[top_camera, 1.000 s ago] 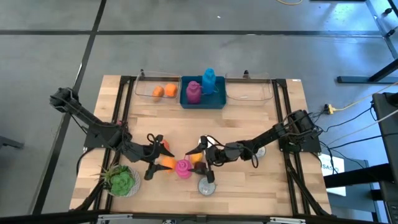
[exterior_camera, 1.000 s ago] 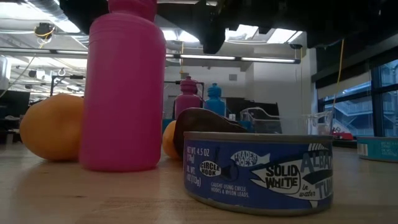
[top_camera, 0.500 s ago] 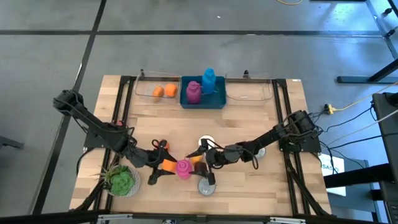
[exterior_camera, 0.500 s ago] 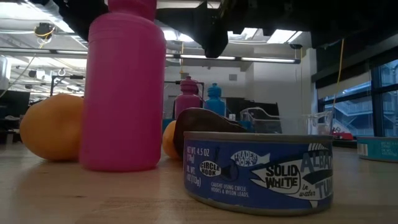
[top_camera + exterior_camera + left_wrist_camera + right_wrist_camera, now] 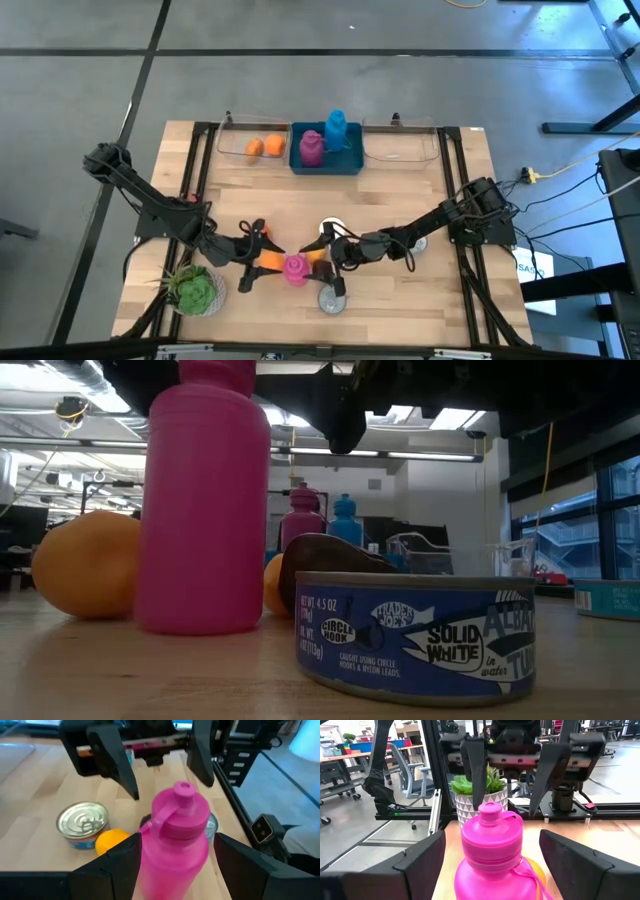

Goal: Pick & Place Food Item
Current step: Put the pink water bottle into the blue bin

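A pink bottle (image 5: 295, 268) stands upright on its base on the wooden table, between my two grippers. My left gripper (image 5: 262, 256) comes at it from the table's left, open, with a finger on each side of the bottle's upper body (image 5: 175, 845). My right gripper (image 5: 322, 258) faces it from the right, wide open, its fingers clear of the bottle (image 5: 492, 845). One orange (image 5: 270, 262) lies under my left gripper. A second orange (image 5: 272, 585) and a dark brown item (image 5: 325, 560) lie behind the bottle. A tuna can (image 5: 415, 635) sits near the front edge. My left gripper has one finger (image 5: 122, 867) right beside the wall of the pink bottle's body (image 5: 147, 860), and I cannot tell whether it touches. The other finger (image 5: 240, 865) stands a little apart. The fingers come level from the table's left, slanting slightly down.
At the far edge stand a clear bin with two oranges (image 5: 260, 147), a blue bin (image 5: 345, 162) holding a pink and a blue bottle, and another clear bin (image 5: 400, 148). A potted plant (image 5: 197, 290) stands at the near left. A second can (image 5: 82, 822) sits beyond the bottle.
My left gripper has edged toward the table's right and slightly down, closing in around the pink bottle. Its fingers keep the same gap.
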